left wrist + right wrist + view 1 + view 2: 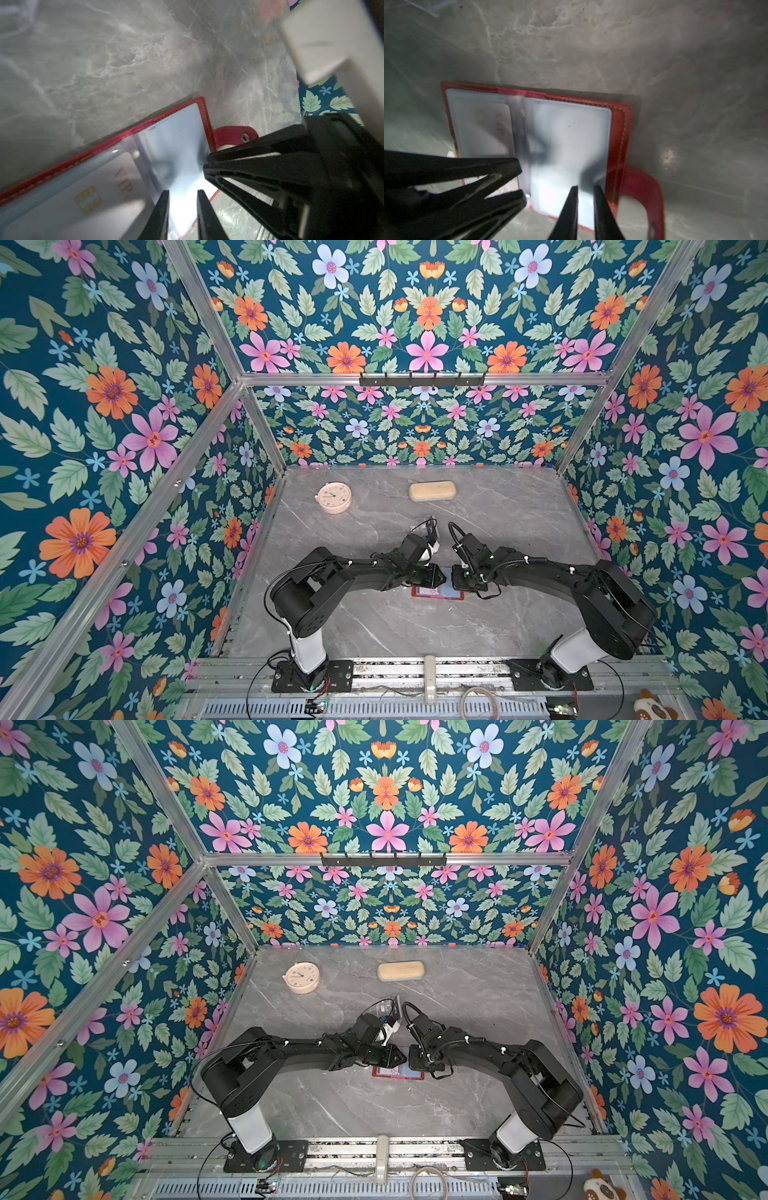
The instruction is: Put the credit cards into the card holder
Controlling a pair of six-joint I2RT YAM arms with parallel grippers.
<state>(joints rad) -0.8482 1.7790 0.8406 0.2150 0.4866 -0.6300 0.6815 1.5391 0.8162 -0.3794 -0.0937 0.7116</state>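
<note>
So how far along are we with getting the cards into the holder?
Done: the red card holder lies open with a pale VIP card in the sleeve away from its snap tab. In hand: the left claw and right claw hover over the tab-side sleeve, jaws slightly parted, neither visibly gripping a card. Left: whether that sleeve is filled is unclear; remaining cards aren't clearly visible.
</note>
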